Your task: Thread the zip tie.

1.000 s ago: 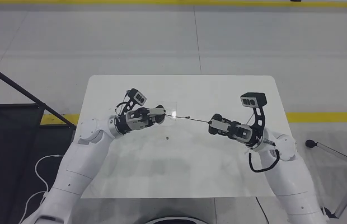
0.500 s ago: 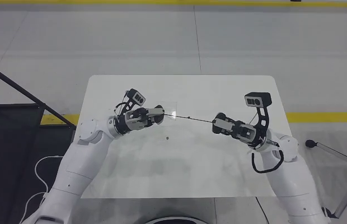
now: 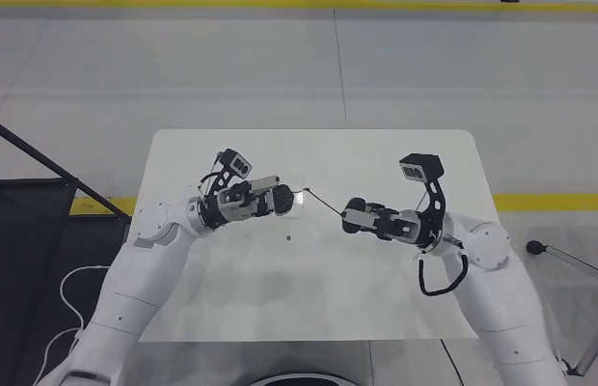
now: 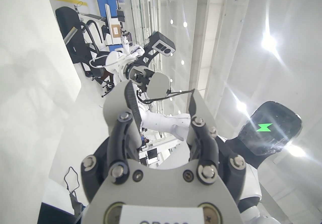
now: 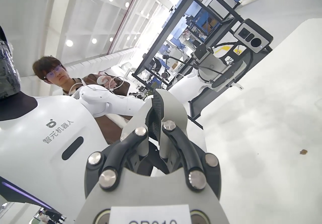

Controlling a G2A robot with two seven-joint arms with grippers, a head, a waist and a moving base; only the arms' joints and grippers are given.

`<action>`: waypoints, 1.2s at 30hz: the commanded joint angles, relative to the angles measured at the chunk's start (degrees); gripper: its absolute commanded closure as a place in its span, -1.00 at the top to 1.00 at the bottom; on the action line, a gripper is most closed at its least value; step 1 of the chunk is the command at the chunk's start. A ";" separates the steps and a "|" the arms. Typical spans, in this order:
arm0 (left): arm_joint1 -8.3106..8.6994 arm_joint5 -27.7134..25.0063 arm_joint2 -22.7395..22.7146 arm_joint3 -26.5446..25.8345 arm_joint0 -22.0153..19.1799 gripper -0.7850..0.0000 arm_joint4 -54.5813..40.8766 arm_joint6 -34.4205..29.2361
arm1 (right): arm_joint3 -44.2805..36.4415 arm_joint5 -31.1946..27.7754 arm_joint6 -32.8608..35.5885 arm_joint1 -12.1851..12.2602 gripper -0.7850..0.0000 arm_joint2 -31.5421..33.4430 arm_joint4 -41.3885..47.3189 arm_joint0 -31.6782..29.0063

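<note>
The zip tie [image 3: 323, 203] is a thin black strip held in the air above the white table [image 3: 376, 289], between my two grippers. My right gripper [image 3: 348, 214] is shut on one end of it; its pads [image 5: 156, 104] are pressed together. From the left wrist view, the zip tie [image 4: 181, 92] runs out of the right gripper [image 4: 153, 84] and its free end meets the tip of one left finger [image 4: 194, 105]. My left gripper [image 4: 161, 89] is open, and it sits just left of the tie's free end [image 3: 285, 198].
A small brown speck [image 3: 288, 235] lies on the table in front of the grippers, also seen as a speck [image 5: 303, 151] beside the right gripper. The table's left edge borders a dark frame [image 3: 29, 154].
My right gripper has moved left toward the left one, carrying the zip tie. The left gripper has opened and the tie now slants more steeply.
</note>
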 commanded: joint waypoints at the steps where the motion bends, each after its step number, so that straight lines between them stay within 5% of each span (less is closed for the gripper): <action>1: 0.30 -0.70 -1.22 -0.87 0.86 1.00 1.83 1.92 | -1.36 0.34 -0.29 0.22 -1.00 0.55 -3.49 0.78; 12: 3.26 0.71 -11.12 -14.43 10.60 1.00 30.47 20.88 | -14.90 3.54 -4.33 0.95 -1.00 -2.23 -41.30 5.94; 21: 3.79 -2.47 -15.02 -23.69 19.41 1.00 50.27 40.25 | -15.96 11.85 -10.83 -0.01 -1.00 -11.00 -68.27 10.36; 24: 3.48 -5.70 -15.33 -24.56 21.54 1.00 48.99 45.85 | -15.69 12.99 -12.78 -0.10 -1.00 -11.41 -70.38 10.36; 36: 3.44 -6.26 -15.34 -24.49 21.77 1.00 48.05 46.10 | -15.69 12.99 -12.78 -0.10 -1.00 -11.41 -70.38 10.36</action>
